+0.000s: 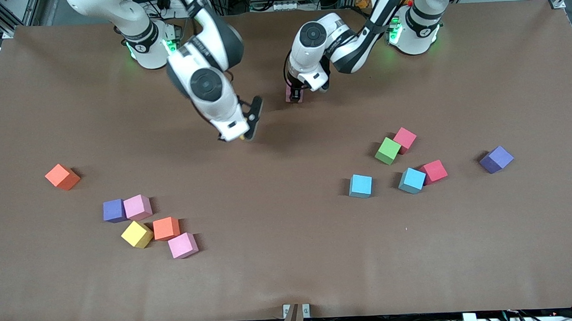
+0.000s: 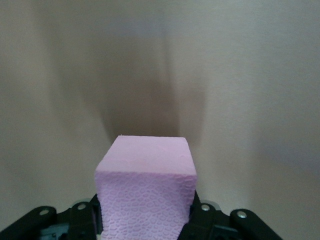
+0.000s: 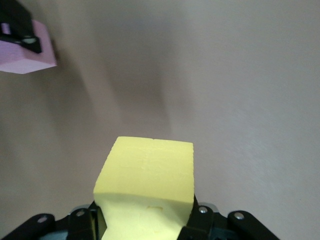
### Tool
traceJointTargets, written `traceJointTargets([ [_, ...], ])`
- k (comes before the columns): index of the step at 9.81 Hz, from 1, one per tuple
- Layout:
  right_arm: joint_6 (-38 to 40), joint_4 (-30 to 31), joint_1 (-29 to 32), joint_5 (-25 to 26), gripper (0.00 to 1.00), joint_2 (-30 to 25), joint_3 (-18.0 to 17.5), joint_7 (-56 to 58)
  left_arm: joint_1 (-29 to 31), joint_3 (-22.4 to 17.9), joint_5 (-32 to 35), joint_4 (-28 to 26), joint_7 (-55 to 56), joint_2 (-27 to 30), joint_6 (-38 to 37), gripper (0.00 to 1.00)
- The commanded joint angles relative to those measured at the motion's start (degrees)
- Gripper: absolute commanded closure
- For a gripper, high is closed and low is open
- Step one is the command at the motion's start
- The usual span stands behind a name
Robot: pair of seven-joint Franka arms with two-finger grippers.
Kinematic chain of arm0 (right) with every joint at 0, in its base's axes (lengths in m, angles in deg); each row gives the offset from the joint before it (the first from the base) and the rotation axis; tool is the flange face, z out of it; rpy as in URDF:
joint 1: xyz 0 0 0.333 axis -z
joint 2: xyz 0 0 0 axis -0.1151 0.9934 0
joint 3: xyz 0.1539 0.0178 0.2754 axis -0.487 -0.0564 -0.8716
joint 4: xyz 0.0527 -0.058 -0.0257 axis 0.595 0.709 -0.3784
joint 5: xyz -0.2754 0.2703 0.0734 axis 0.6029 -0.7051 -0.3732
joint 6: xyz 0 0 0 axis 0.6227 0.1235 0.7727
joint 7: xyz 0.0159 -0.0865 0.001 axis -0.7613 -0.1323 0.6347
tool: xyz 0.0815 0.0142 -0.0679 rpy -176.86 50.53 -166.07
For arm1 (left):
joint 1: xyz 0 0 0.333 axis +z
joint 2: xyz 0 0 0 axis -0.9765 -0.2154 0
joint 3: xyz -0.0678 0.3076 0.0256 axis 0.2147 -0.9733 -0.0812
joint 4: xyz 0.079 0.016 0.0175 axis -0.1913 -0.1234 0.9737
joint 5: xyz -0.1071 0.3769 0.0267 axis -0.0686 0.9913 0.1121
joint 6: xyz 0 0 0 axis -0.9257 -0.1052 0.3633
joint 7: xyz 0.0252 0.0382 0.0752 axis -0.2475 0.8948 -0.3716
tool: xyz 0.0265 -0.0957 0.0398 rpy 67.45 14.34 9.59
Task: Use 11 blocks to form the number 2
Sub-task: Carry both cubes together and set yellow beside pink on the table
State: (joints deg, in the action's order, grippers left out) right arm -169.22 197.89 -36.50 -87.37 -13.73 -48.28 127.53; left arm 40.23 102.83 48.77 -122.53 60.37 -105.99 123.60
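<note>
Near the robots' edge of the brown surface point(image 1: 290, 257), the left pincer point(image 1: 295, 95) stands low, its jaws closed on a light pink foam cube point(image 2: 146, 192); whether that cube touches the surface cannot be told. The right pincer point(image 1: 246, 133) hangs over bare surface closer to mid-table, jaws clamped on a yellow foam cube point(image 3: 145, 187).

The remaining blocks lie in two loose groups:
- Toward the right arm's end: an orange cube point(image 1: 62, 176) apart, then a purple cube point(image 1: 114, 210), pink cube point(image 1: 138, 207), second yellow cube point(image 1: 137, 234), orange cube point(image 1: 166, 228) and pink cube point(image 1: 182, 245) packed closely.
- Toward the left arm's end: a green cube point(image 1: 388, 150), two red-pink cubes point(image 1: 405, 139) point(image 1: 433, 171), two light blue cubes point(image 1: 361, 185) point(image 1: 411, 180) and another purple cube point(image 1: 496, 159).

Likely hazards:
- The two pincers work close together; simultaneous placement risks collision.
- Soft foam may cling to a jaw on release and skew the cube.
- Picking from touching cubes may shove neighbours.
</note>
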Motion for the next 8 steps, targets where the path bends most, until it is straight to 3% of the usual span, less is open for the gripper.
traceJointTargets([
  [1,-6.2,6.6,-4.1,1.1,0.76,-3.2,0.9,0.0,-2.1,-0.1,0.9,0.8,7.0,-0.4,-1.6,0.88],
  [3,-13.1,11.0,-6.7,1.1,0.79,-3.4,0.9,-0.1,-2.1,-0.1,2.9,0.8,7.0,-0.7,-2.5,0.87],
  [5,-13.3,12.2,-9.7,1.1,0.79,-3.4,1.2,-3.6,-2.1,-0.1,5.7,0.8,7.1,-1.9,-2.5,0.85],
  [7,-13.2,13.3,-13.7,1.7,0.80,-3.5,1.9,-8.0,-2.1,-0.1,5.8,0.9,7.0,-2.1,-2.4,0.71],
  [8,-13.2,13.9,-15.7,3.4,0.80,-3.7,1.9,-10.1,-2.1,-0.1,6.4,1.2,6.9,-2.2,-2.4,0.69],
])
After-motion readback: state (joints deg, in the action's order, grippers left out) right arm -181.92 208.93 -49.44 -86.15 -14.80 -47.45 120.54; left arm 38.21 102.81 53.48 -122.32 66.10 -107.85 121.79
